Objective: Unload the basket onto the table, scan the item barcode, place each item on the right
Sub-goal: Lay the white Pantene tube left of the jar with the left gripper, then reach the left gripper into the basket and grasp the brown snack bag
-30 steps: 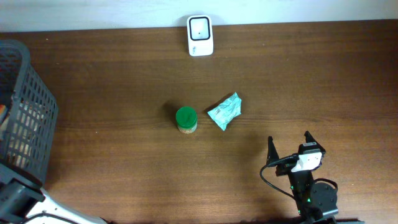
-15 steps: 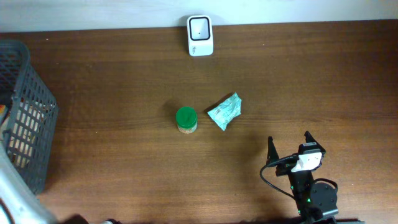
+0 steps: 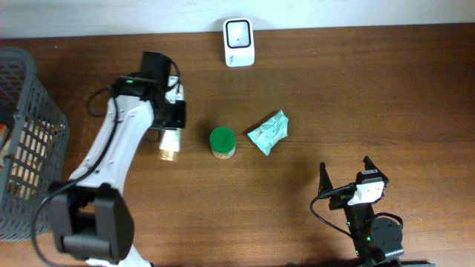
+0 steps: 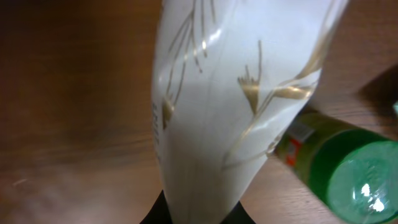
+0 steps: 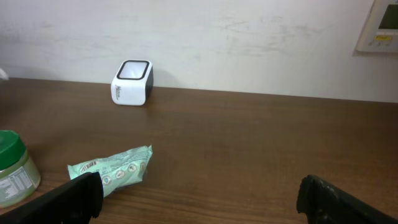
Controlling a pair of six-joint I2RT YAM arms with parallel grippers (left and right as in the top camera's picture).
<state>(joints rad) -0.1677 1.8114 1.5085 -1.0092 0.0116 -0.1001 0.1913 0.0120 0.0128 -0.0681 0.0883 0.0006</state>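
I log the left tool clenched on a white tube left of centre overhead, beside the green-lidded jar, gold sprigs legible only by left wrist; right tool gapes, lower right.

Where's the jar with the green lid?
In the overhead view, the jar stands mid-table, between the white tube on its left and the mint wrapper on its right.
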